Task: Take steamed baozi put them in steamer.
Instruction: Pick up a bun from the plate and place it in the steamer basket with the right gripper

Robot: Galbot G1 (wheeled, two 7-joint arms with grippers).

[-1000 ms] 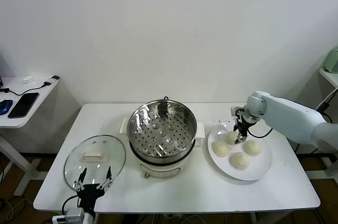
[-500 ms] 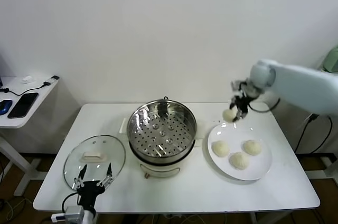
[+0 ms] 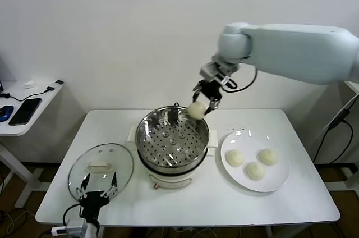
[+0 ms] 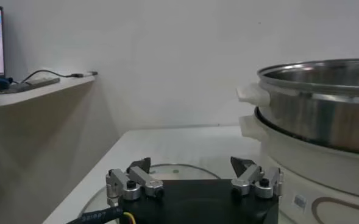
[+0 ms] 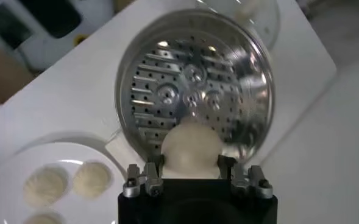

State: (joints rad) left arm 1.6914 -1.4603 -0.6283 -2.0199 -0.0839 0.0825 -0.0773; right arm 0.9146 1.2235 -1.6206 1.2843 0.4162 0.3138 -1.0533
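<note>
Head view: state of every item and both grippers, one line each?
Right gripper: shut on a baozi, raised above the steamer's far right rim.
Held baozi: in the air, clear of the tray.
Steamer: uncovered, perforated tray empty.
Plate: holds three baozi.
Glass lid: off the steamer, flat on the table to its left.
Left gripper: open, idle at the lid's near edge.

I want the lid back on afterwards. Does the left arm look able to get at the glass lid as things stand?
Probably yes. The left gripper hangs open right at the near edge of the glass lid, with its cream handle uncovered. The right gripper is away over the steamer.
</note>
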